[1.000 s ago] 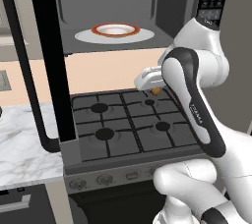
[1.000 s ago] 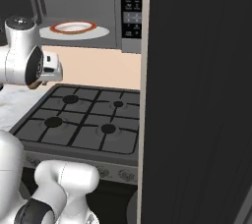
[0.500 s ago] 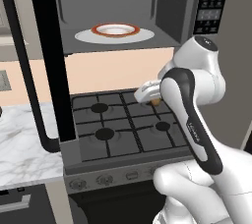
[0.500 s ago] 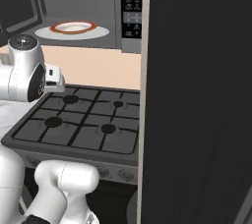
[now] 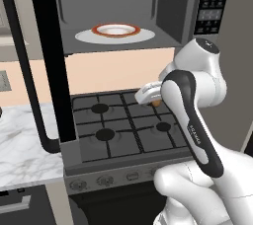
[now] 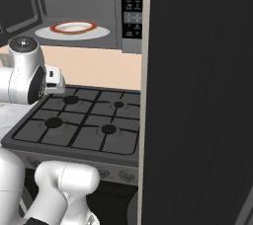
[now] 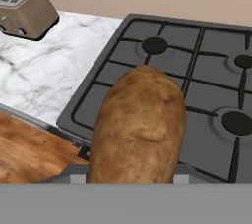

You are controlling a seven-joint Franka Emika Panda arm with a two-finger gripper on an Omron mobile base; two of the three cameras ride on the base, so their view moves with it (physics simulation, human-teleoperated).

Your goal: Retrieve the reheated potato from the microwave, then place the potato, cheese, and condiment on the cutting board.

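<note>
**Brown potato in the grip, board still to reach**

Brown, rough-skinned potato (image 7: 139,125) held between the fingers, narrowed onto it, rising from 6 o'clock of the hand view and hanging above the dark stove grate (image 7: 197,90). In the left base view just a sliver of the potato (image 5: 155,103) peeping out at the end of the gripper (image 5: 148,95), over the back burners.

Going left to right in the hand view: toaster (image 7: 27,9) at 10 o'clock on the marble counter (image 7: 54,75); reddish wood at 8 o'clock, judged to be the floor; then the stove from centre out to 3 o'clock.

Advice for the step in hand, as a judgement:
- Carry toward the cutting board once found, high enough to clear the raised grate and the stove's edge.
- Keep the grip steady; a rounded lump, likely to roll if released from height or on a tilt.
- Lower until resting on the cutting board, well inside its edge, then release.

Microwave (image 5: 123,17) standing open above the stove, plate (image 5: 116,30) inside and bare.

Hard to make out:
- Fingertips themselves covered by the potato; contact points unseen.
- Board not in view, its place unknown.
- Cheese and condiment bottle not located.
- Right base view: gripper tucked behind the arm's white wrist (image 6: 49,81); a dark panel (image 6: 197,95) covering everything toward 3 o'clock.
</note>
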